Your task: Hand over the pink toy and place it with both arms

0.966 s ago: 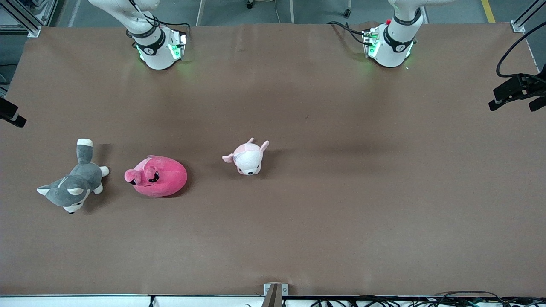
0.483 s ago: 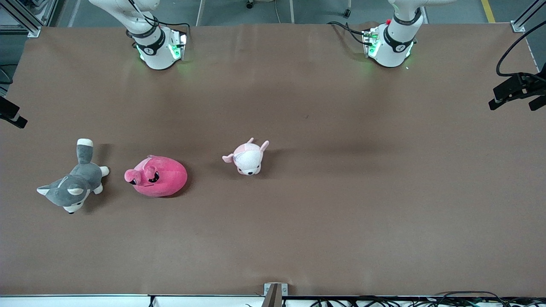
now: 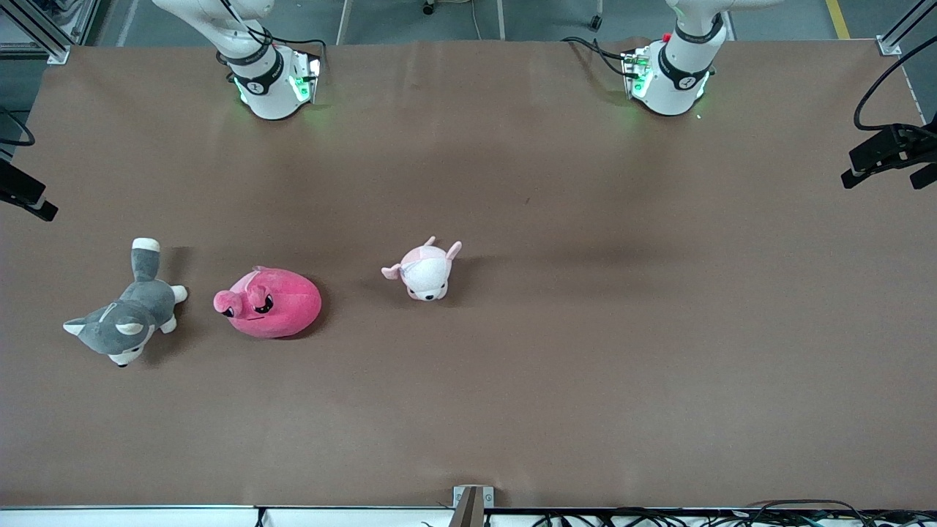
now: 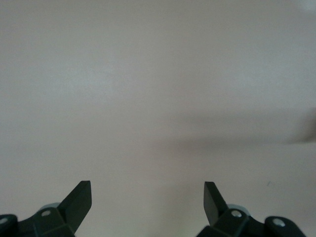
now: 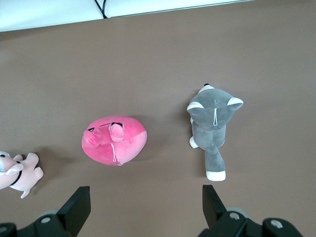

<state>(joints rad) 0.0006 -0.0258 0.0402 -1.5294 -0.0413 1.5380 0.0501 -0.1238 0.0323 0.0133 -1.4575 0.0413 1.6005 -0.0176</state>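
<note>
The pink toy (image 3: 271, 301) is a round hot-pink plush lying on the brown table toward the right arm's end. It also shows in the right wrist view (image 5: 114, 139). My right gripper (image 5: 146, 190) is open and empty, high over the table, with the toy below it and apart from it. My left gripper (image 4: 147, 183) is open and empty over bare table. Only the arms' bases, right (image 3: 267, 80) and left (image 3: 673, 73), show clearly in the front view.
A grey-and-white husky plush (image 3: 121, 316) lies beside the pink toy, closer to the right arm's end of the table. A small pale pink-and-white plush (image 3: 424, 269) lies beside it toward the middle. Dark hardware hangs at both side edges of the front view (image 3: 886, 157).
The dark piece at the left edge of the front view has shifted slightly. The three plush toys have not moved.
</note>
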